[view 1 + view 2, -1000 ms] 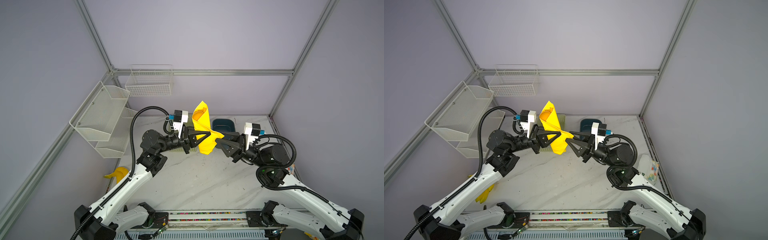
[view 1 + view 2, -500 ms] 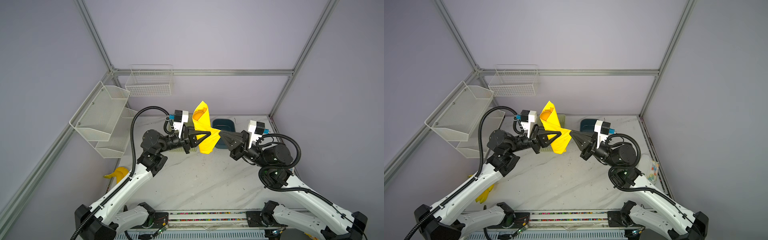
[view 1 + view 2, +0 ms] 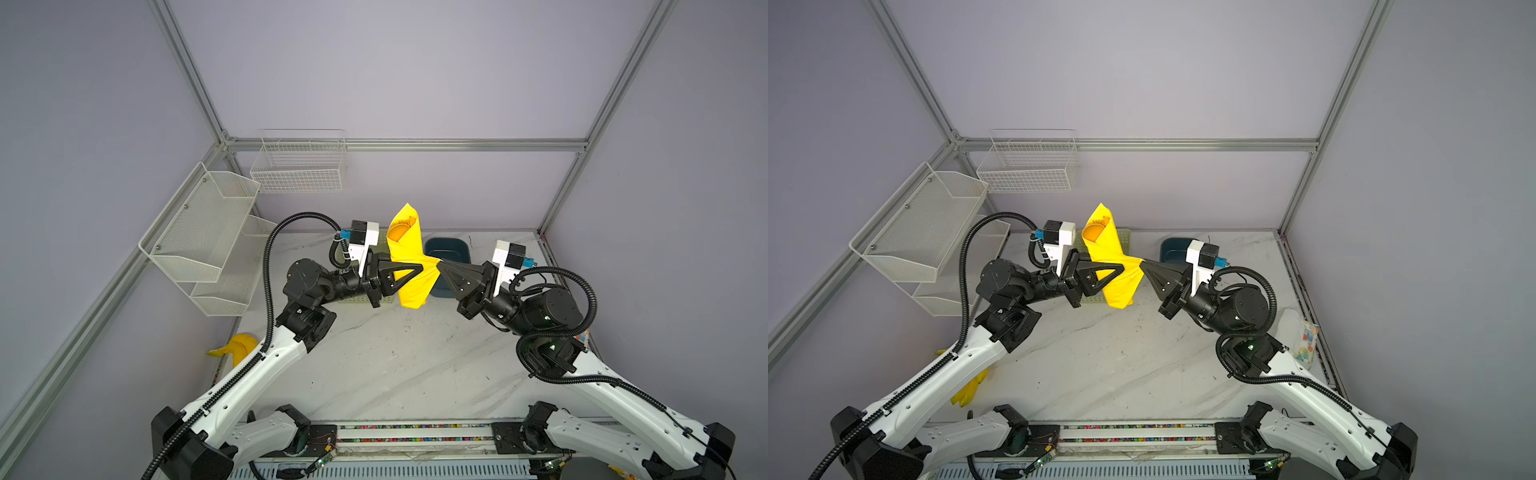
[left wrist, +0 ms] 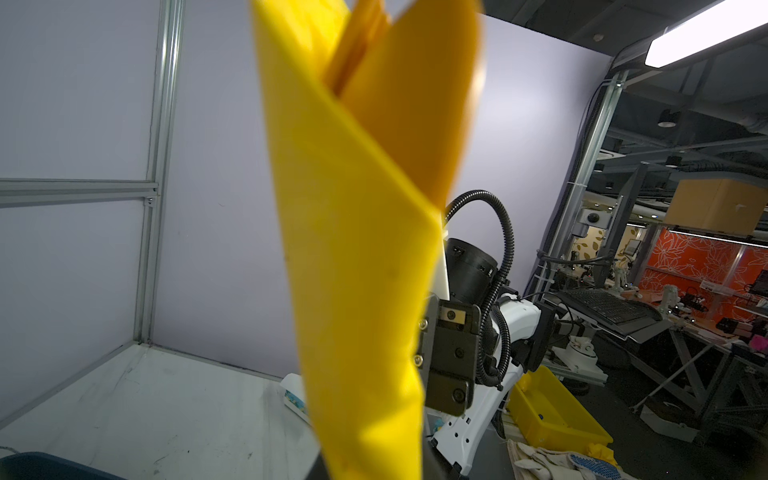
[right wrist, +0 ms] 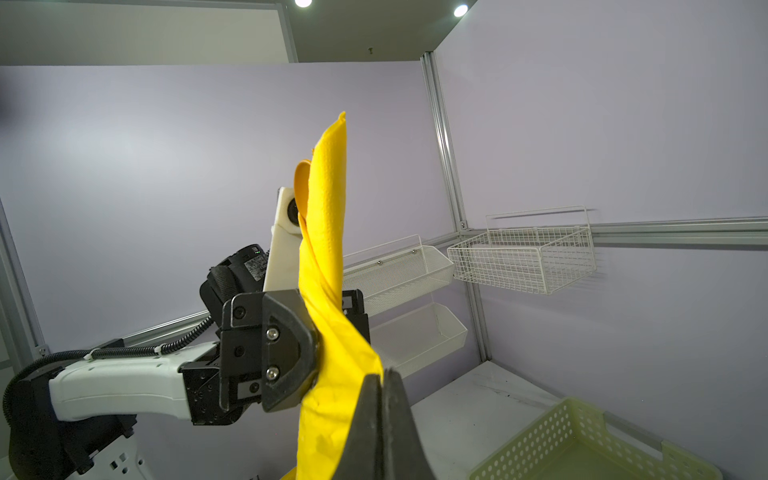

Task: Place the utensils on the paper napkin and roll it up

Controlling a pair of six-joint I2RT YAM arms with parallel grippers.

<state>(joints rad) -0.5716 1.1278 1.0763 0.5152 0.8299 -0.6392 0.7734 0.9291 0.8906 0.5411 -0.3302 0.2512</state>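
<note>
Top views, catalogued left to right; clock positions taken from the centre of the marble table, 12 at the back wall.

1. Two-tier white mesh shelf, on the side wall at 10 o'clock. Contents not made out.
2. Yellow banana toy, at 9 o'clock by the table edge, partly behind the left arm.
3. White wire basket, hung on the back wall at 11 o'clock.
4. Green perforated basket, on the table at 12 o'clock, largely covered from above; part of its rim, perforated walls and floor seen in the right wrist view.
5. Left gripper, raised at 12 o'clock, jaws clamped across the middle of the rolled paper napkin.
6. Napkin roll: upright in the air between both grippers, clear of the table, with the utensils wrapped inside; only orange-tan ends showing at the open top.
7. Dark blue bin, at 1 o'clock; inside too dark to read.
8. Right gripper, at the roll's 3 o'clock side, jaws closed tight on a pulled-out fold of napkin.
9. Clear bag, at 3 o'clock, coloured pieces inside.

Against one second earlier: right gripper then open-jawed, at the roll's 4 o'clock; now pinched onto the fold. Same places for left gripper, roll and containers.
</note>
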